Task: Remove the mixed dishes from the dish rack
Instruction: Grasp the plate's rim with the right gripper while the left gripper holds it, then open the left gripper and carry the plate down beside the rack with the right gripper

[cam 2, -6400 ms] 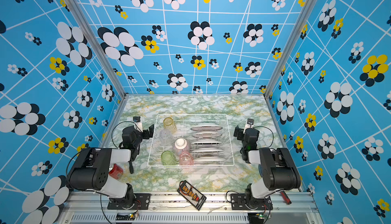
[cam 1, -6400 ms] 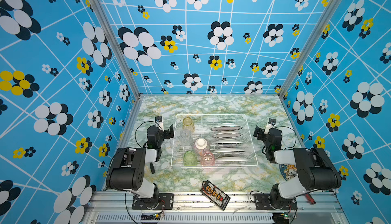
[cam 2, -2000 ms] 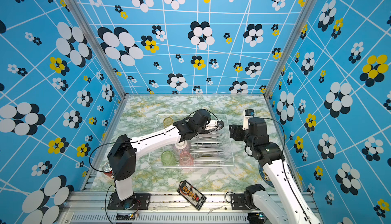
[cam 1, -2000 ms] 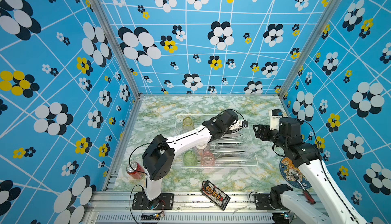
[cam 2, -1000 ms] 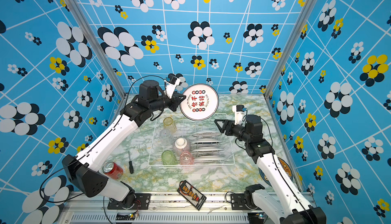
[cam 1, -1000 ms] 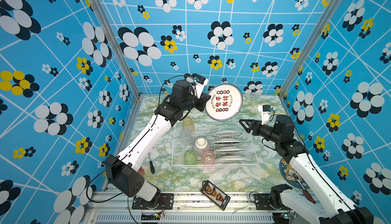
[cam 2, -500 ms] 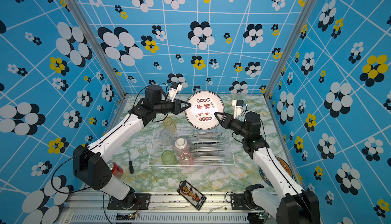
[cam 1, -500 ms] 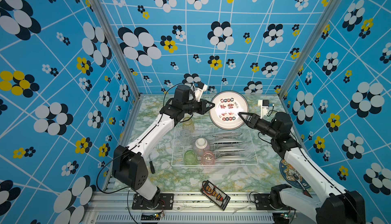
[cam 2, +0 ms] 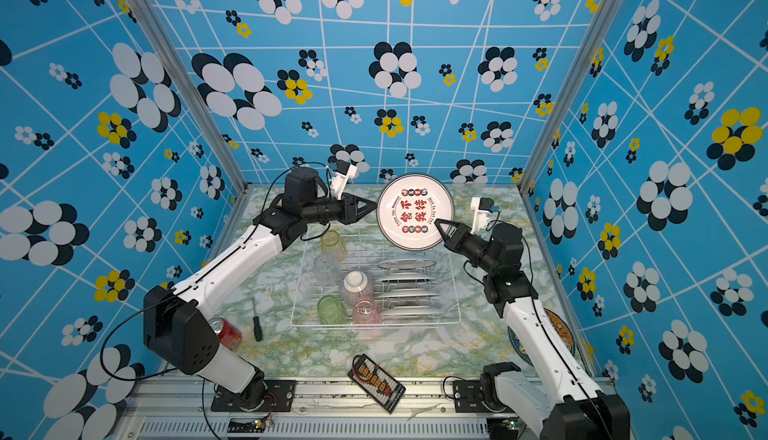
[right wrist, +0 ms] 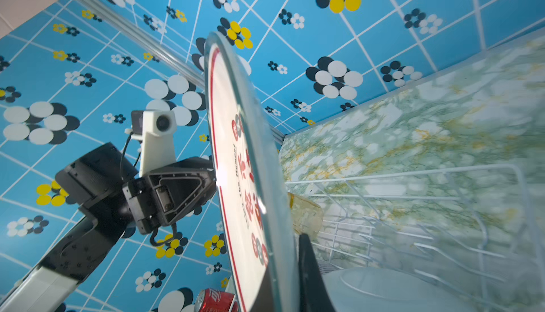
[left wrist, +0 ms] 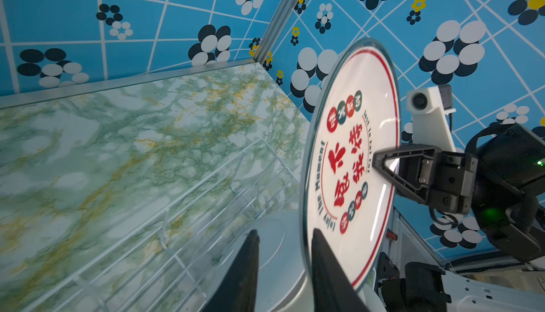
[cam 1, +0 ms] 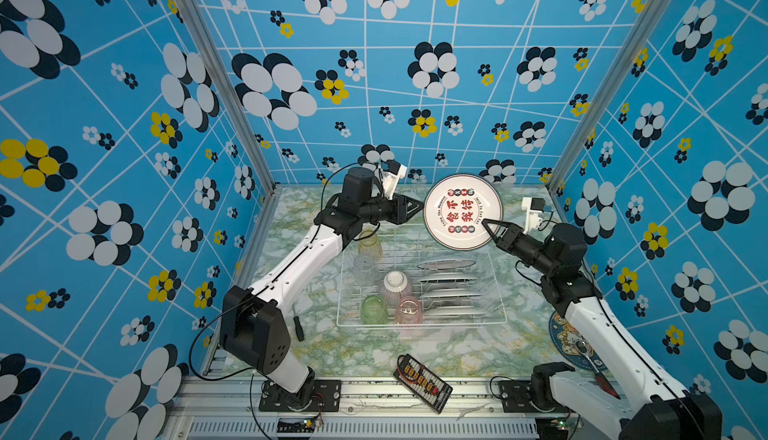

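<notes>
Up goes the plate (cam 1: pixel 462 211), centre-right of a top view, face to the camera, above the dish rack (cam 1: pixel 457 324)! The right gripper (cam 1: pixel 486 224) is pinched tight on its lower-right rim. The left gripper (cam 1: pixel 420 208) sits at the left rim, jaws narrowly parted, straddling the edge. The tumblers (cam 1: pixel 374 309) and bowl (cam 1: pixel 395 286) stand in the rack's left half.
</notes>
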